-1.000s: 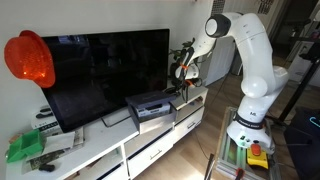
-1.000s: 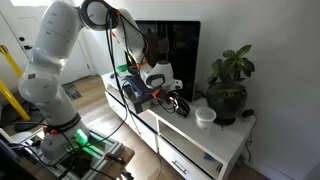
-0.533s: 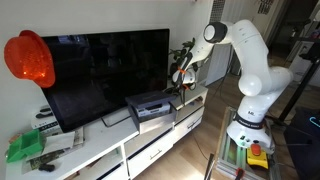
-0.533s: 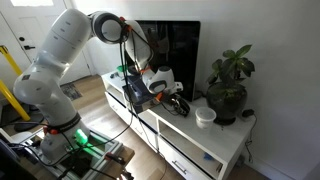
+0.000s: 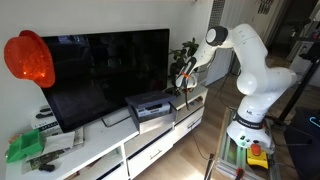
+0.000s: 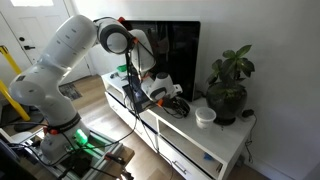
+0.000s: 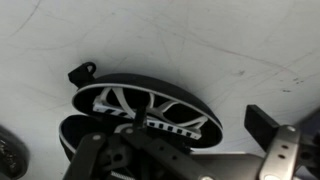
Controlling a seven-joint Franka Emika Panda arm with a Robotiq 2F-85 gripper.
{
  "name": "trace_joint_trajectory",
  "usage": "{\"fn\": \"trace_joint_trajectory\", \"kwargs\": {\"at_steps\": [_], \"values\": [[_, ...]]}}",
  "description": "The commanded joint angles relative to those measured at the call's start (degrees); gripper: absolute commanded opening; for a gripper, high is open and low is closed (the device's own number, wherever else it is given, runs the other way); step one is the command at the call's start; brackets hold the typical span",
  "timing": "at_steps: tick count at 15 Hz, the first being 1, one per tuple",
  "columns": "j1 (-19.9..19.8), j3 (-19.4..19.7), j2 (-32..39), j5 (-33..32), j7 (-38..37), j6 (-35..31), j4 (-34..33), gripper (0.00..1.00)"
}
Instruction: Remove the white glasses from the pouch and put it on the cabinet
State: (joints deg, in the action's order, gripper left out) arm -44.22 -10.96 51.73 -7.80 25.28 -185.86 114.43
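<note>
A black oval pouch lies open on the white cabinet top, with the white glasses inside it, their frame marked with black bars. My gripper hangs close above the pouch with its jaws apart. One black fingertip stands to the right of the pouch and nothing is held. In both exterior views the gripper is low over the pouch on the long white cabinet, in front of the television.
A large black television stands on the cabinet. A grey-black box device sits next to the pouch. A potted plant and a white cup stand at the cabinet's end. An orange object and green items are at the other end.
The arm has come down and the gripper has moved closer to the pouch on the cabinet. The pouch has not moved.
</note>
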Motion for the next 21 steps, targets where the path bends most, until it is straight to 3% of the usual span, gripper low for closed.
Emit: {"fn": "trace_joint_trajectory", "kwargs": {"at_steps": [1,5,14,17,21], "values": [[-2.82,-1.36,2.92,-6.17,-0.14,-3.42,-1.25,1.0],[-1.74,0.35,2.39,-9.62,-2.45,-4.21,-0.17,1.0],[-2.63,-0.8,1.7,-14.6,-0.67,-7.02,2.06,1.0],[-0.79,1.0,0.51,-18.12,0.02,-8.58,3.56,1.0],[4.99,6.49,-0.88,-20.56,0.46,-10.84,4.42,1.0]]}}
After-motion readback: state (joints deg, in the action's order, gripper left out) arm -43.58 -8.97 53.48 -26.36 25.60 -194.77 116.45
